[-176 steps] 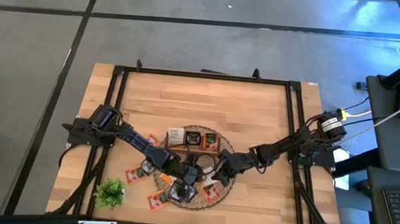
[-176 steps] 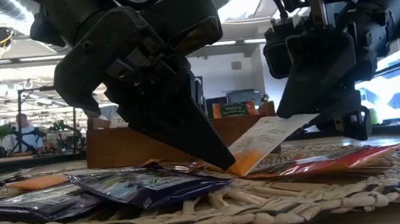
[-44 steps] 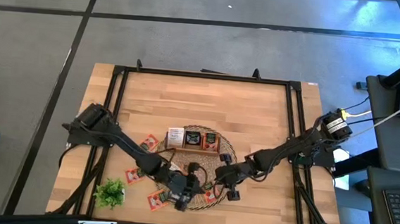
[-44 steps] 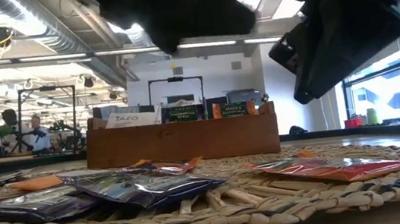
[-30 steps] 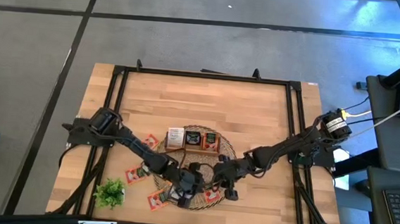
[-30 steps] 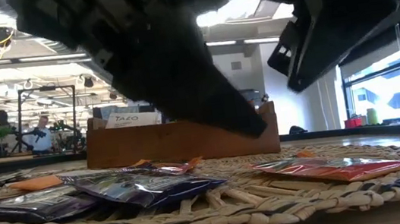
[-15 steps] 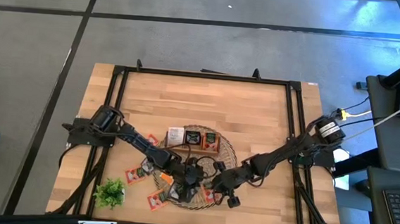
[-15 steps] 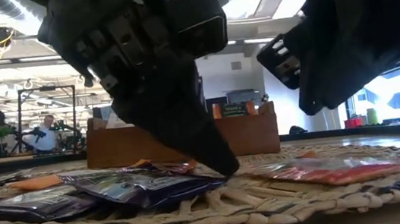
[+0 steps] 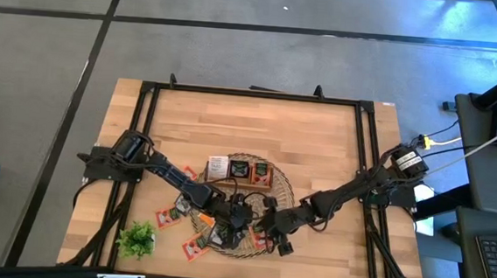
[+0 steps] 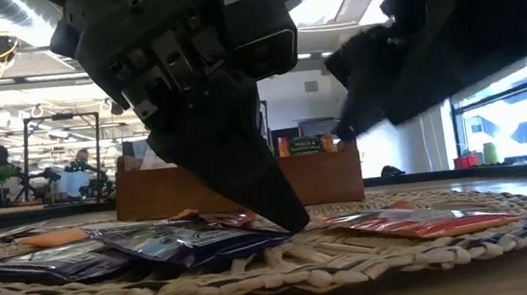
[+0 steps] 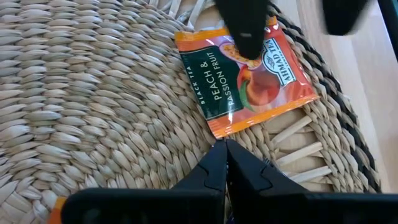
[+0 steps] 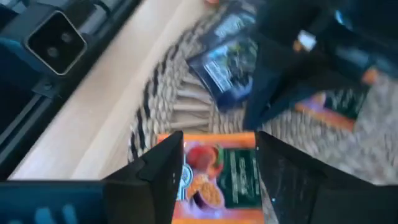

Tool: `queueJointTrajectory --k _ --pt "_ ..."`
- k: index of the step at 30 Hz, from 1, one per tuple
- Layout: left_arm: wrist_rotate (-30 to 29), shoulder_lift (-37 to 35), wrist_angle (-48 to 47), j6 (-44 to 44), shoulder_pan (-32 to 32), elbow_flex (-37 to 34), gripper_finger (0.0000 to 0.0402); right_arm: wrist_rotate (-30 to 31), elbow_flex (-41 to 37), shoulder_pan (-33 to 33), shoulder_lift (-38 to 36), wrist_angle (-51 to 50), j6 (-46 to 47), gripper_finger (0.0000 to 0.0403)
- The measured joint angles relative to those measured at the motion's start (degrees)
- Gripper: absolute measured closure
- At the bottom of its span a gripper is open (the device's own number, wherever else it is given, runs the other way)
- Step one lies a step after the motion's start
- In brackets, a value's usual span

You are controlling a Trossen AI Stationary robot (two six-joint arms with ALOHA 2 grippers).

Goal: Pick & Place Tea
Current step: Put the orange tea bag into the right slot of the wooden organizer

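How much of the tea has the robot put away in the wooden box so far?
Some: a few sachets stand in the brown wooden tray. In hand: nothing yet. The right hand is open over the orange peach tea sachet on the round wicker mat; the left hand is shut, its tip on the mat. Left: dark sachets on the mat and more on the table.

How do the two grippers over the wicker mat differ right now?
The left gripper is shut, its fingers pressed together with the tip down on the wicker mat; the right gripper is open, its fingers spread either side of the orange peach sachet. The left gripper points at that sachet's edge; the right hovers above it. Both are dark, two-fingered and empty.
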Motion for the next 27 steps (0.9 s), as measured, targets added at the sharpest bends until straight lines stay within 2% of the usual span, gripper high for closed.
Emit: queueJointTrajectory --k 4,10,15,27 --pt "0.0 0.0 -0.1 0.0 0.0 0.0 0.04 -0.1 0.0 0.0 1.7 0.6 -0.7 0.0187" --pt "0.0 0.0 -0.2 0.0 0.0 0.0 0.04 -1.9 0.0 0.0 5.8 0.8 -0.6 0.0185" --pt "-0.1 0.0 -0.2 0.0 0.0 0.0 0.04 -1.4 0.1 -0.4 6.6 0.7 4.3 0.0185" --pt "-1.6 0.1 -0.2 0.0 0.1 -0.1 0.04 15.1 0.3 -0.1 6.1 -9.9 24.8 0.0185"
